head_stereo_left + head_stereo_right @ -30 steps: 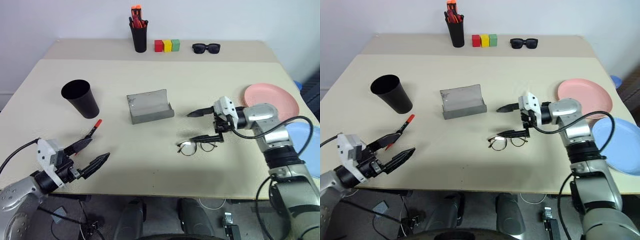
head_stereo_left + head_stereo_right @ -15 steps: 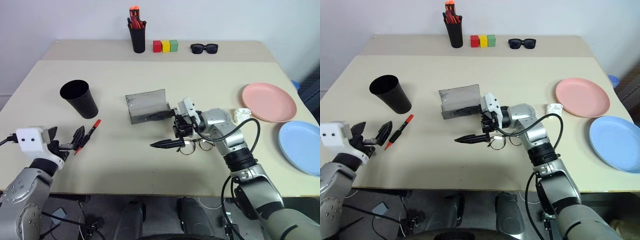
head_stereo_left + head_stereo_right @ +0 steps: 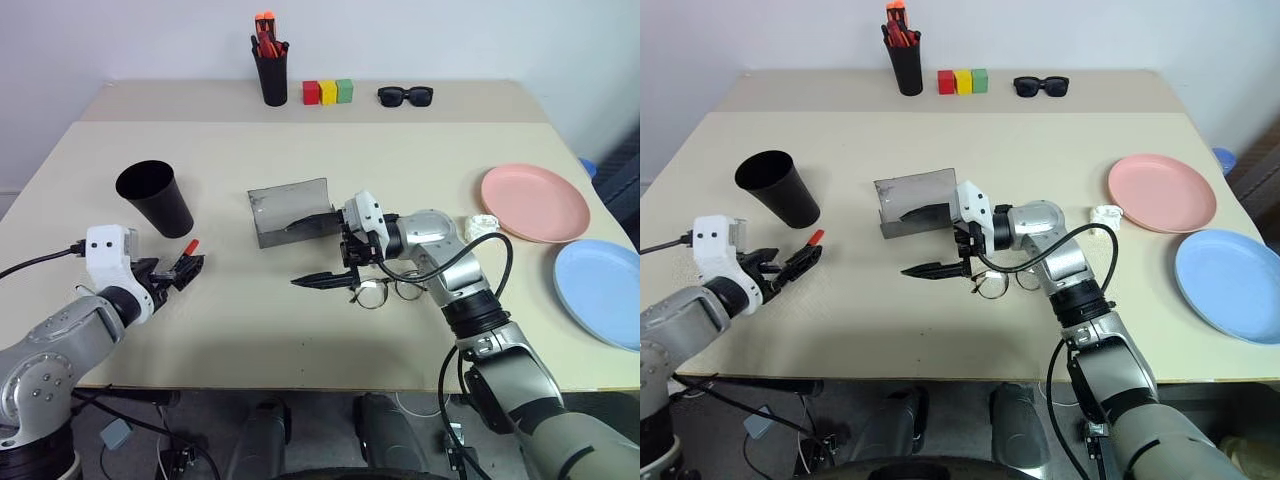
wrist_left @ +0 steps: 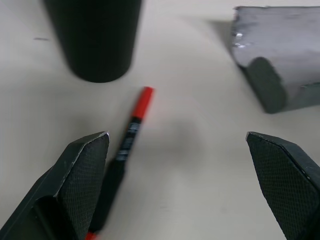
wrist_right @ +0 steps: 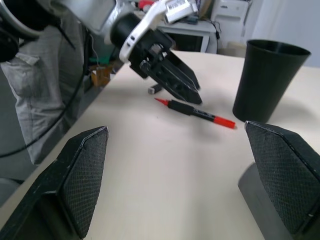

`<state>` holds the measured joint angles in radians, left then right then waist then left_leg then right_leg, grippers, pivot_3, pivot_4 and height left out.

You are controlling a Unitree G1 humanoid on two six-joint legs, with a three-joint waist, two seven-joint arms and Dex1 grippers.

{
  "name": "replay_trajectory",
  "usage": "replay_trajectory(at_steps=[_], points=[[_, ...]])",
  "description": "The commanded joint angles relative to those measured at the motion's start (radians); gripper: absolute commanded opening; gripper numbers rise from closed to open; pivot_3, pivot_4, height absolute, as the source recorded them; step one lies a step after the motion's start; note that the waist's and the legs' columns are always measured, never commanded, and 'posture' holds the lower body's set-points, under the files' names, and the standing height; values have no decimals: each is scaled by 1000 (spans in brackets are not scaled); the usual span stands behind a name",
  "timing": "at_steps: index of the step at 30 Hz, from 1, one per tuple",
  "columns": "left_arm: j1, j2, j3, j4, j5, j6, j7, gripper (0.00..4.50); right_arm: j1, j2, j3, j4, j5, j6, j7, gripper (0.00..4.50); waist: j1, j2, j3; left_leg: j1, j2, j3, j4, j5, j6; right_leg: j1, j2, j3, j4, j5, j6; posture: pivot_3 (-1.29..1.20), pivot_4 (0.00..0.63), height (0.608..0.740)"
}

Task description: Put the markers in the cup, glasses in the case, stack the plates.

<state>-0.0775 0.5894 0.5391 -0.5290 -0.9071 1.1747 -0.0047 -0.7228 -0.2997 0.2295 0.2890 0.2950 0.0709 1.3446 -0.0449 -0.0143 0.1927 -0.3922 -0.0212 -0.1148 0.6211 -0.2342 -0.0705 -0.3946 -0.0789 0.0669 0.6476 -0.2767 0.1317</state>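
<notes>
The counter [image 3: 420, 160] carries everything, so its far right edge is the first worry; the light blue plate [image 3: 600, 292] at the right edge of the frame looks to hang partly past the rim, and a careless nudge while stacking it with the salmon pink plate [image 3: 535, 203] above it might tip it off. The wide black cup [image 3: 155, 198] stands at upper left of centre, upright, near the left gripper [image 3: 183, 270]; its fingers are spread wide with nothing between them, and a sweep toward the cup could knock it over. The grey case [image 3: 293, 212] sits open in the middle; the right gripper [image 3: 325, 255], fingers also wide and empty, hovers over its near corner and just beside the wire-framed glasses [image 3: 385, 291] at lower centre; a closing pinch from this angle might bend the thin frame or shove the case aside. The red-capped marker [image 4: 127, 145] lies flat just ahead of the left fingers [image 4: 82, 172], below the cup; being round, it may roll away if touched on one side only. There is faint printing on its barrel, too small to read; no brand is legible elsewhere.
</notes>
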Motion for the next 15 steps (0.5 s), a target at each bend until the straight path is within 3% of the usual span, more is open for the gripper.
replay_trajectory(at_steps=[1, 10, 15], points=[[-49, 14, 69, 11, -30, 50, 44, 4500, -1, -17, -11, -11, -4, -24, 2, 4471, 0, 0, 0, 0, 0, 0, 0, 0, 0, 0, 0, 0, 0, 0, 0, 0, 150, 740], [-166, 77, 93, 76, -42, 337, 104, 4500, 47, -61, -48, 27, 19, -51, 24, 4471, -1, -1, 1, 0, 0, -1, 0, 0, -1, 0, 0, 0, 0, 0, 0, 0, 150, 740], [-234, 52, 107, 147, -9, 436, 107, 4500, 54, -77, -65, 41, 22, -65, 17, 4471, -1, -1, 1, 0, 0, -1, 0, 1, -1, 1, 0, 0, 0, 0, 0, 0, 150, 740]])
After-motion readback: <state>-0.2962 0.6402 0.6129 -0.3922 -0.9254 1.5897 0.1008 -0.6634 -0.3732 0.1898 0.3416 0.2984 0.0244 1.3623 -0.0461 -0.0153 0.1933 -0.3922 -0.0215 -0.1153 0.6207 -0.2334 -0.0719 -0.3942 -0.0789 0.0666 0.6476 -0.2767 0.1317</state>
